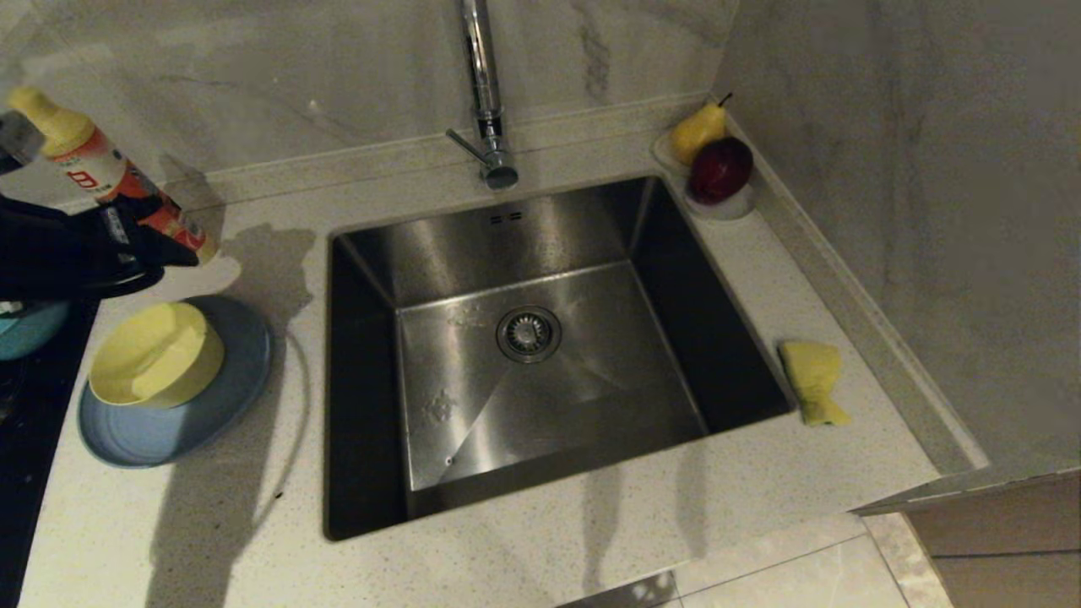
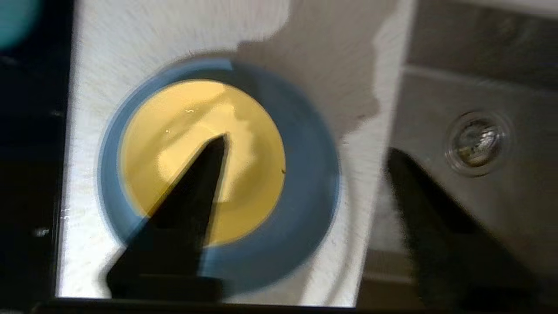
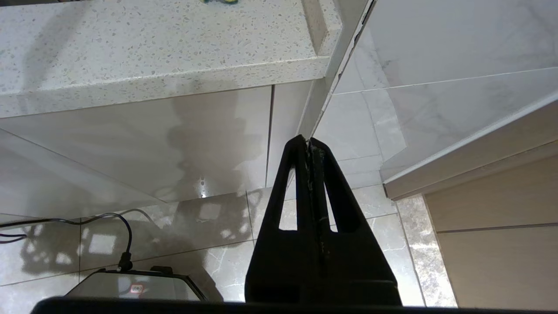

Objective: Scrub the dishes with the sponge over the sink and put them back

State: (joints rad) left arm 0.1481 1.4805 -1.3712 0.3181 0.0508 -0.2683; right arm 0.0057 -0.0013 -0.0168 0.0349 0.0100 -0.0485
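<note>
Yellow bowl (image 1: 156, 355) sits on blue plate (image 1: 173, 384) beside the sink (image 1: 524, 338), sponge (image 1: 812, 382) idle on table (image 1: 540, 540); left gripper (image 2: 305, 152) jaws apart and empty above, right gripper (image 3: 310, 144) jaws together; teal bowl (image 1: 29, 325) apparently remains.

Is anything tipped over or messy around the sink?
The yellow bowl sits flat on the blue plate. The soap bottle stands upright, behind the left arm. A few water spots mark the sink floor. Nothing looks broken.
</note>
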